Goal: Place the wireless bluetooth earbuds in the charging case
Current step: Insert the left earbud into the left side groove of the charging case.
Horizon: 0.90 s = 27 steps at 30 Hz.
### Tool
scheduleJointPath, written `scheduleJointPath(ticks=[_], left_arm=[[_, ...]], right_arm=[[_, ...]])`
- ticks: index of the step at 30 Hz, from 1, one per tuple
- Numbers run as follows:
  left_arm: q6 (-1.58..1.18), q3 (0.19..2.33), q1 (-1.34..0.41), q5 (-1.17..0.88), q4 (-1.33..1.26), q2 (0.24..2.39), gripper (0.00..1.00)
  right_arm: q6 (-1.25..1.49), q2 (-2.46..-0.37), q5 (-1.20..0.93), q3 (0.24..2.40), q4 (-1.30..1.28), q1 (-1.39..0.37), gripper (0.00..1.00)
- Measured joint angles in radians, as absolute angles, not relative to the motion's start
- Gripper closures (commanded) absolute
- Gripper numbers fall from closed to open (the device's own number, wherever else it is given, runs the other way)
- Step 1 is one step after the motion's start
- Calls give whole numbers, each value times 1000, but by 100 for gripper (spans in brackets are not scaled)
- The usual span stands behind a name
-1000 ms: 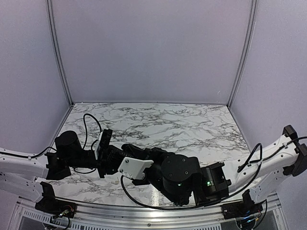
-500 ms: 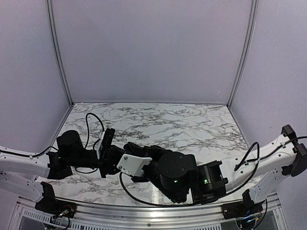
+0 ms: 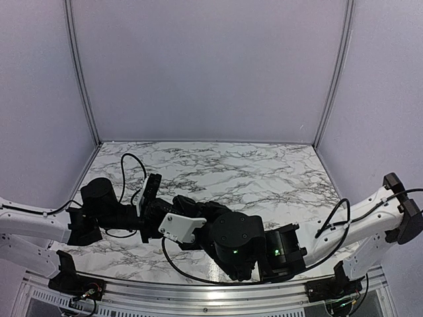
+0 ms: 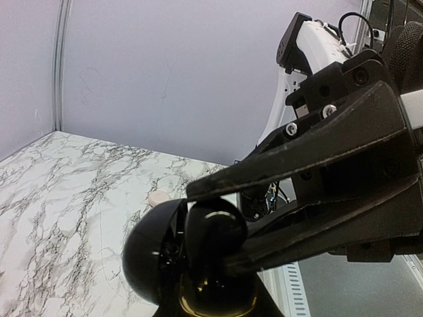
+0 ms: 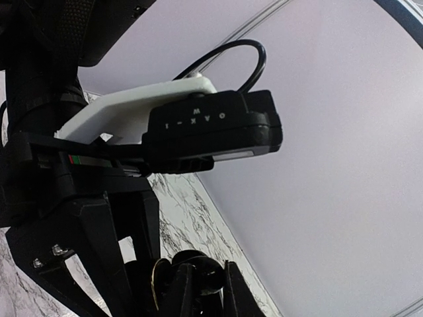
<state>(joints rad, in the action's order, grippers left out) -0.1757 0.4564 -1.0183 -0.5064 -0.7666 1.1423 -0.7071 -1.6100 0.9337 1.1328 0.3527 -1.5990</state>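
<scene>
A small pale pinkish charging case (image 4: 158, 197) lies on the marble table (image 4: 59, 191) beyond the grippers. Both grippers meet at the left middle in the top view. My left gripper (image 3: 160, 218) is shut on a black round object (image 4: 149, 254) with a gold rim (image 4: 211, 302). My right gripper (image 4: 211, 228) reaches in from the right and is shut on a glossy black rounded part of that object. In the right wrist view the same part sits between its fingers (image 5: 182, 290). I cannot pick out the earbuds among the dark parts.
The right arm's bulky wrist (image 3: 241, 244) lies low across the near middle of the table. A metal rail (image 3: 198, 300) runs along the near edge. Pale walls close the table on three sides. The left wrist camera (image 5: 211, 129) hangs close above the right gripper.
The joined grippers have barely moved, still holding the black object. The right arm's wrist and elbow have shifted a little left. Neither grip has changed.
</scene>
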Motion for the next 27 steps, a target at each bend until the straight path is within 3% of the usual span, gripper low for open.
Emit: scheduleJointPath(ticks=[27], left_arm=[[-199, 457, -1000, -484, -781, 1144, 100]], right_arm=[[-639, -1602, 924, 1132, 329, -1599, 76]])
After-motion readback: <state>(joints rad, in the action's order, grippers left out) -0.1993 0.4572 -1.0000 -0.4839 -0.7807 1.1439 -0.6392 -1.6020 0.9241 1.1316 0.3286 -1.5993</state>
